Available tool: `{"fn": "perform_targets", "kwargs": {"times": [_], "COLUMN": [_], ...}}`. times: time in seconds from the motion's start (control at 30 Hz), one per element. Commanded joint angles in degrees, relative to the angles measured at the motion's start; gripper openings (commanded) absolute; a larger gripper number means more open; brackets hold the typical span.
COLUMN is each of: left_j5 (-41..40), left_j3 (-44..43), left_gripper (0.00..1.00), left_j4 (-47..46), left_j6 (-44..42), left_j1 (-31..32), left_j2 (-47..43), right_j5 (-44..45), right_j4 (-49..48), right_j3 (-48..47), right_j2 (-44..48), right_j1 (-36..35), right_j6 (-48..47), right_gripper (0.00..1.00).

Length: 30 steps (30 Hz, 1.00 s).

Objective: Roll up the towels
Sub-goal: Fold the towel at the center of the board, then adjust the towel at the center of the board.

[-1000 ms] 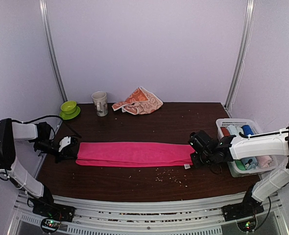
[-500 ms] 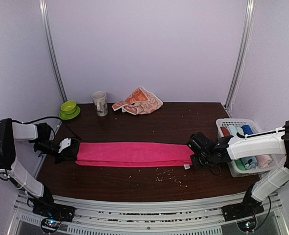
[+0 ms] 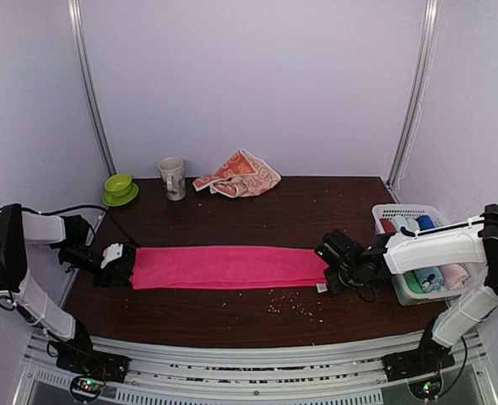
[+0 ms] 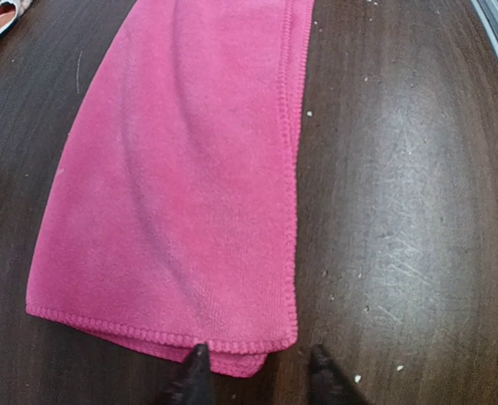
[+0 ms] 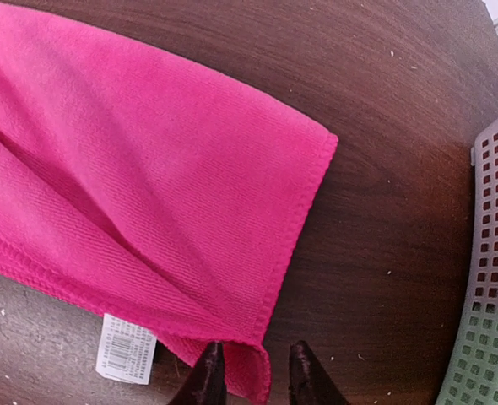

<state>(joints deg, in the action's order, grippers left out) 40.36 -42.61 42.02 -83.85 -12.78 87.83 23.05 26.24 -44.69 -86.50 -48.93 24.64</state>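
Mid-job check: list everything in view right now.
pink towel: 1, hot pink, long folded strip, centre
label: 1, white, its right near corner
printed towel: 1, orange-peach, crumpled at back
mug: 1, pale, back left
bowl with saucer: 1, green, back-left corner
basket: 1, white, right edge
rolled towels: several, blue/green/pale pink, in basket
crumbs: many, pale, before the strip
table: 1, dark brown
left hand: 1, black fingers, open, strip's left end
right hand: 1, black fingers, open, strip's right end

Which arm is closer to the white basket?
Right. The right arm is at the pink towel's end just beside the basket; the left arm is at the towel's opposite end.
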Motion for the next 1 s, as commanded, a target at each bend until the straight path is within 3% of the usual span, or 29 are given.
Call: {"fn": "perform_targets", "kwargs": {"times": [0.0,0.07,0.2,0.33,0.47,0.6,0.73,0.97], "left_j5": [-0.5,-0.7,-0.2,4.1,8.7,7.0,3.0,1.8], "left_j3": [-0.6,-1.2,-3.5,-9.6,-15.4,-17.1,-16.7,-18.3], "left_gripper": [0.59,0.75,0.87,0.98,0.98,0.97,0.95,0.83], "left_j4": [1.7,2.8,1.9,-1.2,-6.7,-14.6,-16.7,-16.0], "left_j6": [-1.4,-2.0,0.3,11.8,27.3,39.6,40.4,39.1], "left_j1": [-0.5,-0.5,-1.1,-1.6,-1.5,-0.9,1.7,3.7], "left_j2": [-0.5,-1.1,-2.6,-1.2,1.9,3.9,5.7,11.0], "right_j5": [2.8,4.2,5.9,5.3,4.1,3.9,-2.9,-16.6], "right_j4": [3.2,4.5,6.3,5.0,-1.3,-10.7,-18.2,-29.6], "right_j3": [-2.4,-3.2,-5.3,-8.4,-10.9,-14.4,-18.9,-23.7], "right_j2": [0.5,1.0,2.8,3.2,0.7,-4.7,-11.6,-18.6], "right_j1": [-0.6,-0.6,-0.9,-2.1,-7.0,-11.6,-12.3,-12.6], "right_j6": [1.2,1.2,-0.1,-3.4,-12.2,-22.3,-33.7,-43.2], "right_gripper": [0.33,0.44,0.62,0.73,0.73,0.68,0.49,0.46]}}
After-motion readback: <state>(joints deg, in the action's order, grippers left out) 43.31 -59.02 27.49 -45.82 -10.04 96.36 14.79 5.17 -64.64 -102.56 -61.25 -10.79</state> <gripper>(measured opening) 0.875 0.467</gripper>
